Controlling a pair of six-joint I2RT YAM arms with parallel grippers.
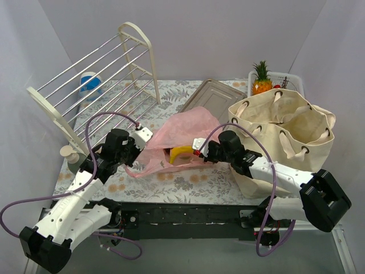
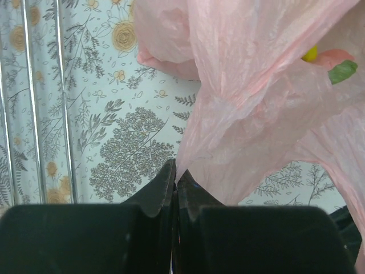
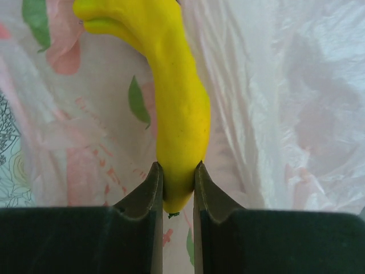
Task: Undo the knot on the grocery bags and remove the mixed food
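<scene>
The pink plastic bag [image 1: 179,134] lies open in the middle of the table. My left gripper [image 1: 138,153] is shut on its left edge, and the pinched pink film [image 2: 228,125] rises from my closed jaws [image 2: 176,171]. My right gripper [image 1: 199,152] is shut on the end of a yellow banana [image 1: 181,152] at the bag's mouth; the banana [image 3: 174,103] sticks up between my jaws [image 3: 178,171]. The beige canvas tote [image 1: 282,134] stands at the right with eyelets and cord. A pineapple [image 1: 262,80] and a small red fruit [image 1: 278,87] are behind it.
A white slotted basket [image 1: 293,80] holds the pineapple at the back right. A metal tray [image 1: 212,97] lies behind the pink bag. A cream wire rack [image 1: 97,80] lies tilted at the left over a blue-and-white tub [image 1: 90,85]. A grey jar with a beige lid stands at the left edge.
</scene>
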